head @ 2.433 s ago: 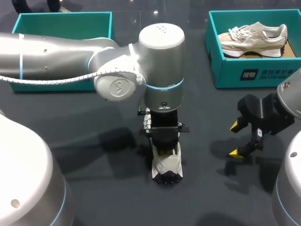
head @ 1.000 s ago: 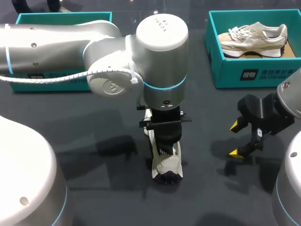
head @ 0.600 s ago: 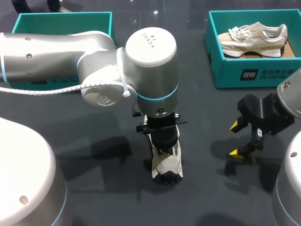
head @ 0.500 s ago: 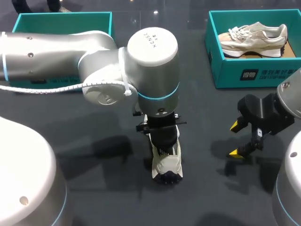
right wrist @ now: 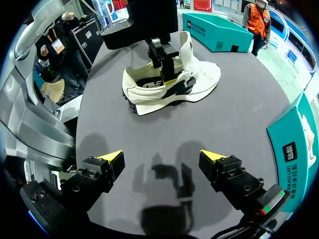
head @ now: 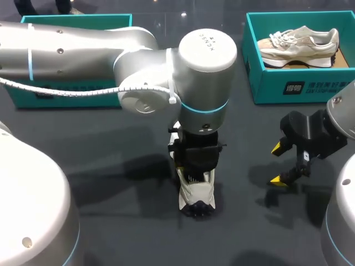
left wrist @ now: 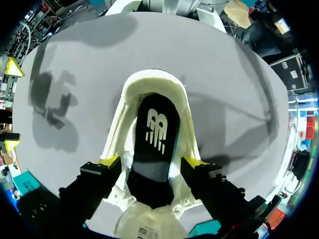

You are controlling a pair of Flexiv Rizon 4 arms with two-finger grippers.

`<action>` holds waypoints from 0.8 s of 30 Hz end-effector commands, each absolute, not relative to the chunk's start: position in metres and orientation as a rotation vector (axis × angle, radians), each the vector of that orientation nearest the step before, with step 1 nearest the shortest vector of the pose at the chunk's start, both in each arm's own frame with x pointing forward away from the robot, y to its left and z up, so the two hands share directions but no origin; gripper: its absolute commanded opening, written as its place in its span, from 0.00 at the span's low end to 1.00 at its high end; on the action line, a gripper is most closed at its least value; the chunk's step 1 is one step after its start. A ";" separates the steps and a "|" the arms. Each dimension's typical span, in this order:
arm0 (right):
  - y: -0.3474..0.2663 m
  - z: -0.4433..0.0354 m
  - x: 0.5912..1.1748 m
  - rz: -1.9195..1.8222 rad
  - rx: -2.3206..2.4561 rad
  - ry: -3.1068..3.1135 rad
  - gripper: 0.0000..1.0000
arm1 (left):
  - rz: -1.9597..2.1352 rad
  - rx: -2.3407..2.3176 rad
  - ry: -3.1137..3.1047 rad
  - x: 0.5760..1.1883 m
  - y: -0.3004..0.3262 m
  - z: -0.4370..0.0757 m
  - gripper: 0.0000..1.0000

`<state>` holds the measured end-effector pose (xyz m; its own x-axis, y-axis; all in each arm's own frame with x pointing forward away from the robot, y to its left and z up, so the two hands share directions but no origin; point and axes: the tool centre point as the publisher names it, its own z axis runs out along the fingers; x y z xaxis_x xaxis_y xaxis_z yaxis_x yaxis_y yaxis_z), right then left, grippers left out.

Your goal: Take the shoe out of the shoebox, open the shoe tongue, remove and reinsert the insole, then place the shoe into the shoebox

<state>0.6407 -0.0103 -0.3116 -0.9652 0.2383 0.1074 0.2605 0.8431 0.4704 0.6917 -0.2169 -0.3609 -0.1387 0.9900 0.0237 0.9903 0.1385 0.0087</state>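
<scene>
A white shoe point(head: 195, 195) with a dark sole stands mid-table, heel toward the table's front edge. My left gripper point(head: 195, 176) hangs straight over its opening. In the left wrist view the left gripper point(left wrist: 150, 162) is open, its yellow tips at the two sides of the collar. The black insole point(left wrist: 152, 144) lies flat inside the shoe point(left wrist: 149, 82) and nothing is held. My right gripper point(head: 277, 164) is open above bare table to the shoe's right. In the right wrist view the right gripper point(right wrist: 160, 155) is empty, with the shoe point(right wrist: 199, 79) well ahead.
At the back right, a teal shoebox point(head: 294, 86) holds a beige shoe point(head: 299, 44). A second teal box point(head: 72, 25) sits at the back left, partly behind my left arm. The table between the shoe and my right gripper is bare.
My left gripper was shut inside the shoe and now stands open. The left arm's wrist has shifted a little to the right. The right arm has not moved.
</scene>
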 end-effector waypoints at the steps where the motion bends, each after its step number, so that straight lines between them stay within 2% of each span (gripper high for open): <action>1: -0.011 -0.311 0.639 -0.768 -0.404 -2.976 1.00 | -0.044 -2.045 -2.354 0.692 -0.218 -0.364 1.00; 24: -0.011 -0.311 0.639 -0.768 -0.404 -2.976 1.00 | 0.018 -2.046 -2.371 0.724 -0.210 -0.345 1.00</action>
<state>0.6407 -0.0103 -0.3116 -0.9652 0.2383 0.1074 0.2605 0.8431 0.4704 0.7194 -0.2138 -0.3476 -0.1471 0.9891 0.0024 0.9891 0.1471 -0.0105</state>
